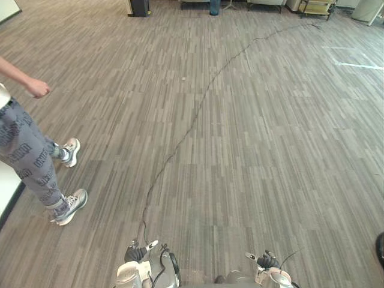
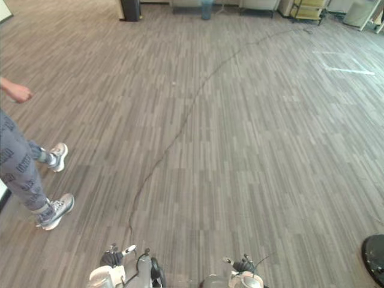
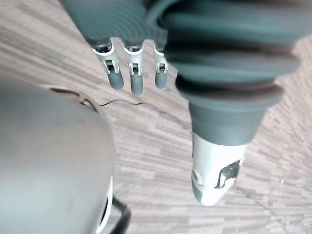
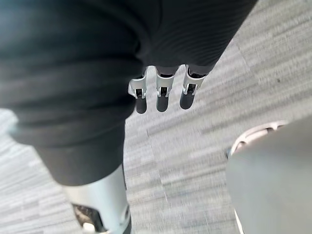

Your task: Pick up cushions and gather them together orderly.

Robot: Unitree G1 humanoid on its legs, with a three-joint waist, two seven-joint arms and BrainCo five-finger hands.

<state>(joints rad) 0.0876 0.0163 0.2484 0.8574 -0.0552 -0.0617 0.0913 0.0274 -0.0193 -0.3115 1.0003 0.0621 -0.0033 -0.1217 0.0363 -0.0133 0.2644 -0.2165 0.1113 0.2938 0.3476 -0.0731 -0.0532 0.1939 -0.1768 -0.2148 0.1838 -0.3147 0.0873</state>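
At the far left a person (image 1: 24, 150) stands in grey patterned trousers and grey-white laced sneakers (image 1: 71, 206), one fist (image 1: 38, 88) loosely closed. The left eye view catches more of this person than the right eye view does. The floor (image 1: 252, 150) is laid in narrow matte strips of grey and brown. The left hand (image 3: 135, 78) hangs above it with straight, slightly spread silver fingers and holds nothing. The right hand (image 4: 163, 95) is the same, fingers straight over bare floor. White tape lines (image 1: 354, 63) mark the floor further right. At the lower right edge lies a dark rounded thing (image 2: 375, 258), seen fuller in the right eye view; whether it is a cushion I cannot tell
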